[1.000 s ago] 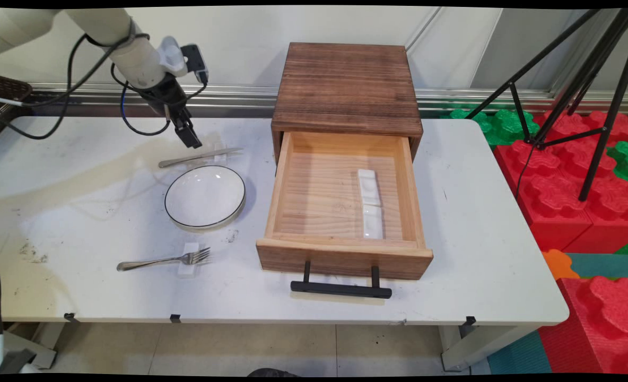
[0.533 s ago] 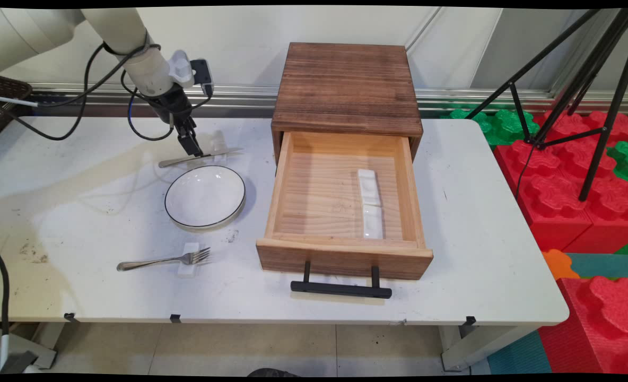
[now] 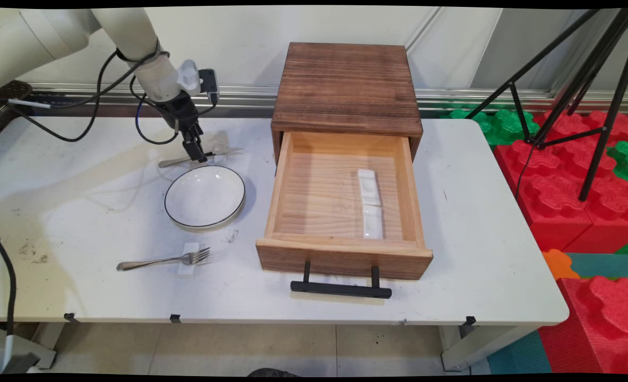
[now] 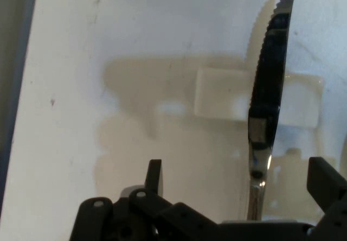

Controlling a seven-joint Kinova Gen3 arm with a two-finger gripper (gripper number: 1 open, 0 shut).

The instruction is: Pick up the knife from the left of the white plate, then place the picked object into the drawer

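Lowered, the gripper [image 3: 201,157] stood spread open astride the knife [image 4: 265,105]. That knife looked thin, stiff and slippery, best pinched mid-handle beside its clear rest [image 4: 222,94].

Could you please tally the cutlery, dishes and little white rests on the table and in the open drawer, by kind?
Knives: 1, the knife below the gripper
Forks: 1, the fork
Bowls: 1, the bowl
White rests: 4, one under the knife, one under the fork, two in the drawer
Total: 7
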